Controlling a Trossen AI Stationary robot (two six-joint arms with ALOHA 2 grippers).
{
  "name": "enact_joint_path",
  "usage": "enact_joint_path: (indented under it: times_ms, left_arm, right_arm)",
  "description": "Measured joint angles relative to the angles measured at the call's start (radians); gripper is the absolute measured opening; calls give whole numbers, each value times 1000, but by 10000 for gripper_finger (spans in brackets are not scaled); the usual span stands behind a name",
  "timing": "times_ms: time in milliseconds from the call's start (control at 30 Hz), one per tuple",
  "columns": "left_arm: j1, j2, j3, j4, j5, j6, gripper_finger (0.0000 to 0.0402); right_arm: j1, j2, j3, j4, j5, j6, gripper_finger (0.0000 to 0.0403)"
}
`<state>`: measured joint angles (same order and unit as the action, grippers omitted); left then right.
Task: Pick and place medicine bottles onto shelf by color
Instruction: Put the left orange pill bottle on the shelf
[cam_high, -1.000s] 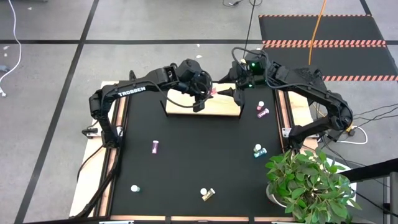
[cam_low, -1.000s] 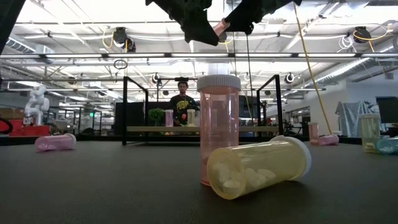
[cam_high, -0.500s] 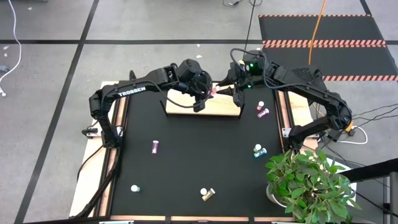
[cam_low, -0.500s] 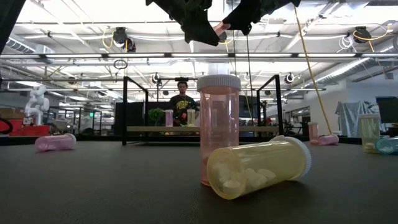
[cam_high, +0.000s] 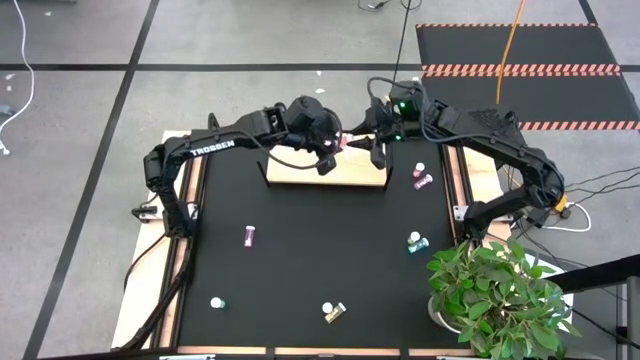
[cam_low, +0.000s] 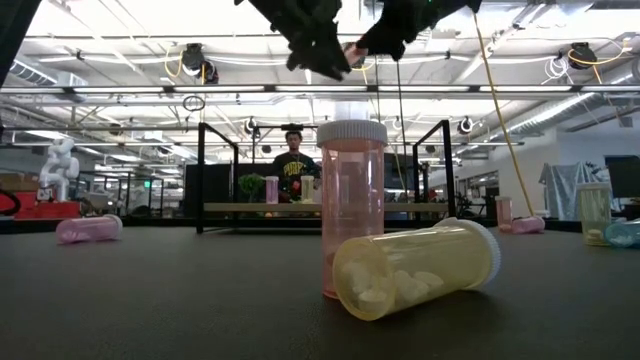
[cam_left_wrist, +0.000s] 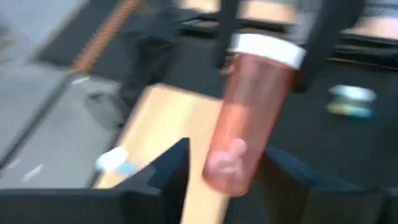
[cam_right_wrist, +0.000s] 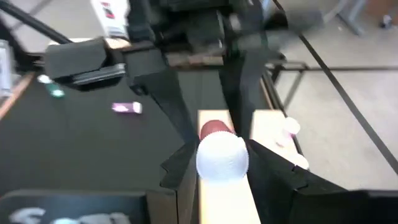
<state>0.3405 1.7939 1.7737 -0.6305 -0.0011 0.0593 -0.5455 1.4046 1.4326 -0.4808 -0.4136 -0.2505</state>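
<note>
1. The black worktop (cam_high: 300, 270) carries everything; a leafy plant (cam_high: 495, 295) overhangs its near right corner.
2. The left arm (cam_high: 215, 145) and the right arm (cam_high: 500, 140) both reach to the far middle of the worktop and meet above the shelf.
3. The shelf (cam_high: 300, 172), a light wood board on black brackets, sits at the far edge. In the low view it (cam_low: 320, 208) holds a pink bottle (cam_low: 271, 190) and a pale bottle (cam_low: 307, 188), both upright.
4. The right end effector (cam_high: 362, 141) is clamped on the cap end of the lifted pink bottle (cam_high: 347, 143). Its own wrist view shows the white cap (cam_right_wrist: 222, 155) pinched between its 2 fingers.
5. The left end effector (cam_high: 333, 150) has its fingers apart. In its wrist view the base of the lifted pink bottle (cam_left_wrist: 245, 124) lies between them, with a gap at the side.
6. That bottle hangs in the air over the shelf's right half, between the 2 end effectors.
7. On the worktop, near the front edge, an upright pink container (cam_low: 351, 205) touches a yellow bottle (cam_low: 415, 268) lying on its side.
8. A pink one (cam_high: 248, 236) lies left of centre, 2 bottles (cam_high: 421, 175) rest just right of the shelf, a yellow-green one and a teal one (cam_high: 414, 242) sit by the plant, and a single one (cam_high: 216, 302) stands front left.
</note>
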Motion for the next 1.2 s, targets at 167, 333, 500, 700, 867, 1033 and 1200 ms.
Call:
enact_joint_path:
  times_ms: [167,333,500,700,867,1033,1200]
  left_arm:
    - [26,-12,-1,-61,-183,28,250]
    - [42,-97,-1,-103,-195,92,302]
    - [65,-158,0,-108,-183,97,334]
    - [87,-177,0,-65,-176,87,348]
    - [74,-154,2,75,-134,103,343]
    - [60,-101,0,138,-94,111,334]
    - [49,-62,0,89,-73,93,322]
  right_arm:
    - [-43,57,0,-4,9,35,120]
    - [-87,103,4,-25,22,19,120]
    - [-127,115,33,-29,29,-1,121]
    - [-155,115,63,-148,75,-48,121]
    - [-117,109,63,-242,63,-50,121]
    - [-58,86,64,-254,0,-26,121]
    - [-19,49,64,-223,-6,24,121]
